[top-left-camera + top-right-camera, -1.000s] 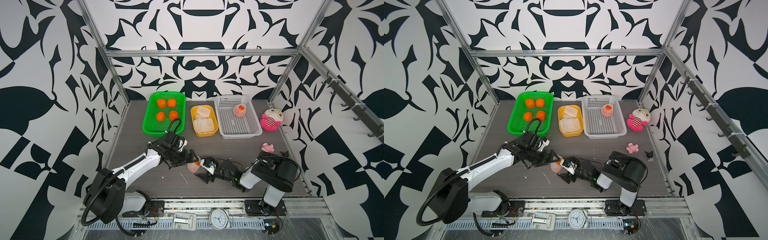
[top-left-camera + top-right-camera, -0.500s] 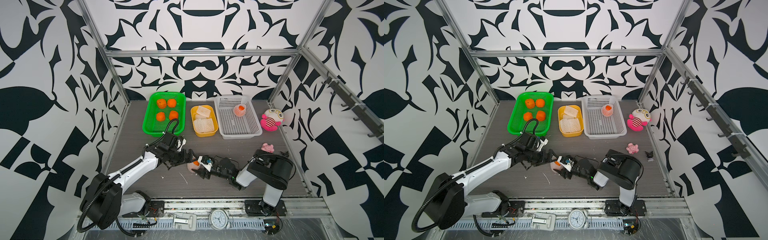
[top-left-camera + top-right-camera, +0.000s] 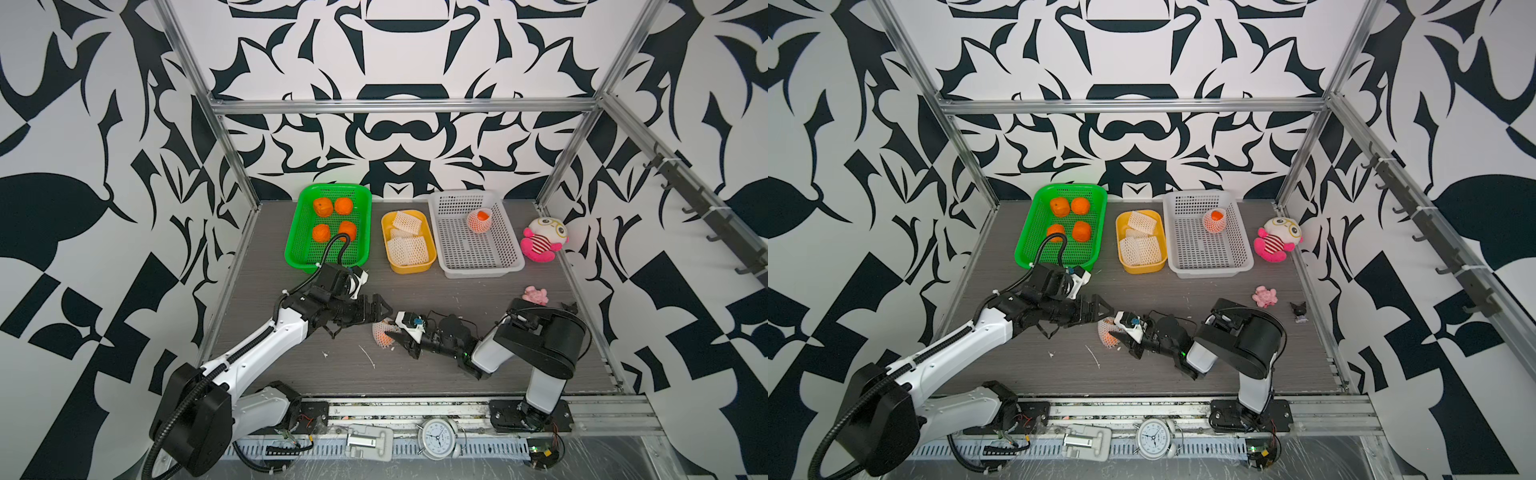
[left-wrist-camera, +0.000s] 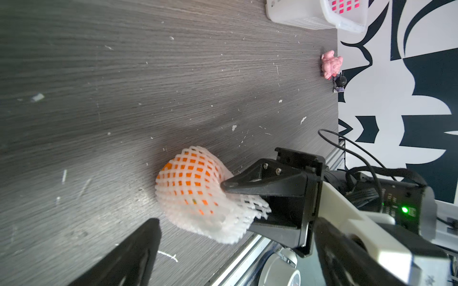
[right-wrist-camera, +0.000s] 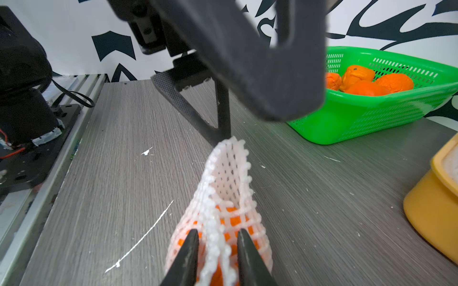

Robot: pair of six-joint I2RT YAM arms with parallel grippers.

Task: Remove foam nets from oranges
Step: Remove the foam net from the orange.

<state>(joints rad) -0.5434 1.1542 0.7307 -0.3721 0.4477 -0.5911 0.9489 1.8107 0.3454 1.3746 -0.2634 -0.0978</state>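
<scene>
A netted orange point(image 3: 381, 334) point(image 3: 1106, 332) lies on the grey table near the front. My right gripper point(image 5: 218, 237) lies low beside it, its fingers close together with a fold of the foam net point(image 5: 229, 173) pinched between them. In the left wrist view, the net's loose end point(image 4: 247, 210) sits inside the right gripper point(image 4: 243, 208). My left gripper point(image 3: 384, 311) point(image 4: 236, 222) hangs wide open just behind the fruit, holding nothing. Another netted orange point(image 3: 478, 220) sits in the white basket point(image 3: 469, 266). Several bare oranges point(image 3: 323, 206) fill the green basket point(image 3: 297, 232). Empty nets point(image 3: 409, 247) lie in the yellow tray point(image 3: 388, 257).
A pink and white plush toy point(image 3: 542, 239) stands right of the white basket. A small pink toy point(image 3: 535, 294) and a tiny black figure point(image 3: 1298, 311) lie near the right wall. A clock point(image 3: 438, 438) sits on the front rail. White marks dot the table.
My right gripper slid left up to the netted orange and narrowed its jaws onto the net's rim. The left gripper stayed open and hardly moved.
</scene>
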